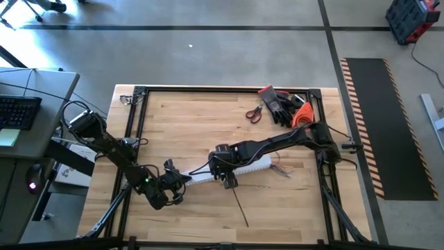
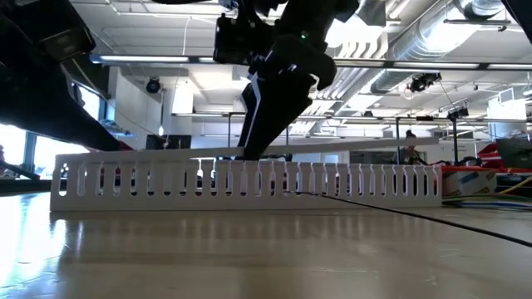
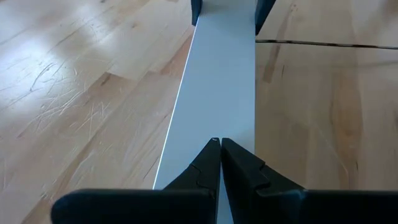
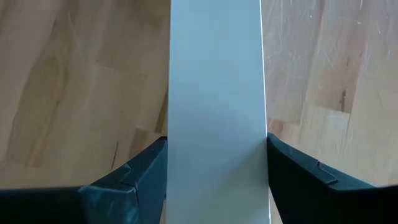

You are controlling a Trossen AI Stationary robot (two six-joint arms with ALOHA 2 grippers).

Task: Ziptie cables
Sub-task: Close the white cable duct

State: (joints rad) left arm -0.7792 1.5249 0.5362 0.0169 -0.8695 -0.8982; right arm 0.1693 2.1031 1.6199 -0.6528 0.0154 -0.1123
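Both grippers work on a white slotted duct [image 1: 232, 169] rather than cables: the right gripper [image 4: 216, 180] pinches its flat lid across the width, the left gripper [image 3: 219, 163] hovers pressed together above it, a bunch of thin coloured wires sticks out of the duct's right end, and ziptying seems unstarted

We see the left tool [image 3: 219, 144] with its two dark fingers [image 3: 245, 167] pressed together, tips meeting above a flat white strip [image 3: 217, 81]. The strip runs lengthwise away across the scratched wooden table [image 3: 93, 93]. At the strip's far end, two dark fingers [image 3: 196, 7] flank its edges.
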